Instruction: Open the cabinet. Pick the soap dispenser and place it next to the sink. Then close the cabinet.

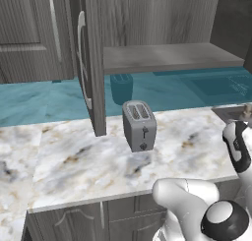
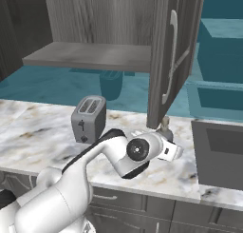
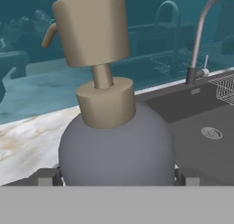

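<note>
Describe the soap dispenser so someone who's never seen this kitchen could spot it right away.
Start at the dark sink set into the marble worktop, under the open cabinet. Above the marble just beside the basin is the soap dispenser, held between the fingers of the claw. Unlike the boxy grey toaster further along, it is a small round grey bottle with a tan pump.

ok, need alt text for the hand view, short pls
Close-up of a soap dispenser, a round grey bottle with a brass-coloured pump, held above the marble worktop between the fingertips of the pincer. To its right lies the dark sink with a curved silver tap behind it.
</note>
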Controlling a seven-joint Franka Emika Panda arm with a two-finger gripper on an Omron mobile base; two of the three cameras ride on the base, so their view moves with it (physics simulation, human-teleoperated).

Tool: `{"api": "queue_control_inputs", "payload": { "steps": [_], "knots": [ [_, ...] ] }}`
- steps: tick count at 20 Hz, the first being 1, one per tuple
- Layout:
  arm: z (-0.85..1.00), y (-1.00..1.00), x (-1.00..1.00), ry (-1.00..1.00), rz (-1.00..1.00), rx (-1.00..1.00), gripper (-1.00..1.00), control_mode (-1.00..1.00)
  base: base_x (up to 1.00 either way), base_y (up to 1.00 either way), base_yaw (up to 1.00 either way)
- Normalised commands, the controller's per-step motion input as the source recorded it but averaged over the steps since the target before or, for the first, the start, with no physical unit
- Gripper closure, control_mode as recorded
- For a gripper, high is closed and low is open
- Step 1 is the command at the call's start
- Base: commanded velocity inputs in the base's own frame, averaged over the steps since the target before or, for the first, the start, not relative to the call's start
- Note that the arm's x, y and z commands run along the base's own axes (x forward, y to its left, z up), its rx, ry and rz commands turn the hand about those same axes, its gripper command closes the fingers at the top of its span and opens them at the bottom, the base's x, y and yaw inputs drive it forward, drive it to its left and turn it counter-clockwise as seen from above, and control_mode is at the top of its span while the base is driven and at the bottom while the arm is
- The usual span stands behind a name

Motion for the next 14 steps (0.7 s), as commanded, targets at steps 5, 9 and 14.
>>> {"api": "queue_control_inputs", "payload": {
  "steps": [5,9,14],
  "knots": [
    [-0.03,-0.25,0.00,0.00,0.00,0.00,1.00,-1.00,0.00,0.00,0.00],
    [-0.10,-0.23,0.00,0.00,0.00,0.00,1.00,-1.00,0.00,0.00,0.00],
    [-0.16,-0.08,0.00,0.00,0.00,0.00,1.00,-1.00,0.00,0.00,0.00]
  ]
}}
